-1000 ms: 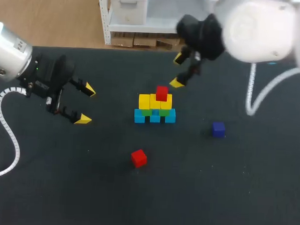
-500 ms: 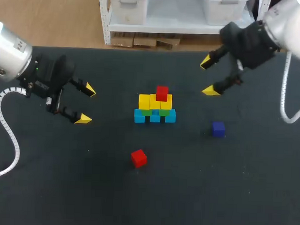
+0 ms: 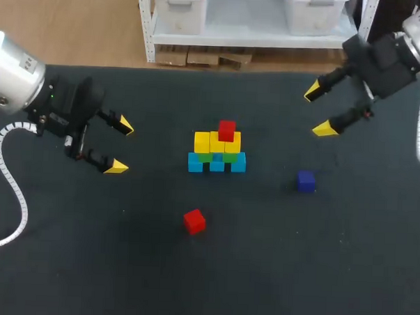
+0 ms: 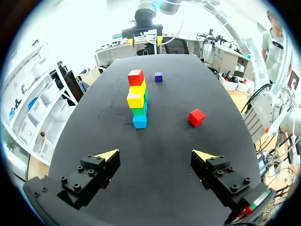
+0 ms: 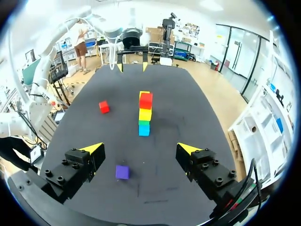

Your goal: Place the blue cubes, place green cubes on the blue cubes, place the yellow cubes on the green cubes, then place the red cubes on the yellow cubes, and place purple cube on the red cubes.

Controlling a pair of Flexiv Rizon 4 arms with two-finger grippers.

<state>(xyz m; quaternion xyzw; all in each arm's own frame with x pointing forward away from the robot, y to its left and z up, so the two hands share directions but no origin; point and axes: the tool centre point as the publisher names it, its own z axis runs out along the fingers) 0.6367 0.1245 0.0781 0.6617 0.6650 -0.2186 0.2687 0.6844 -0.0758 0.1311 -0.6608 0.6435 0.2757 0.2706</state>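
Observation:
A stack stands mid-table: a row of blue cubes (image 3: 217, 163), green cubes (image 3: 217, 156) on them, yellow cubes (image 3: 212, 141) above, and one red cube (image 3: 226, 130) on top. A second red cube (image 3: 194, 221) lies loose in front of the stack. The purple cube (image 3: 306, 180) sits to the stack's right. My left gripper (image 3: 120, 146) hangs open left of the stack, holding nothing. My right gripper (image 3: 319, 110) is open and holds nothing at the back right, beyond the purple cube. Ahead of the right gripper (image 5: 139, 148) lie the purple cube (image 5: 122, 172) and the stack (image 5: 145, 114).
The dark table (image 3: 275, 272) holds only these cubes. From the left gripper (image 4: 155, 155), the stack (image 4: 138, 100) is straight ahead, the loose red cube (image 4: 196, 117) ahead to the right, and the purple cube (image 4: 158, 77) beyond.
My right arm has pulled away from just behind the stack, to the right and towards the table's back right corner, gripper still open. The left arm and the cubes have not moved.

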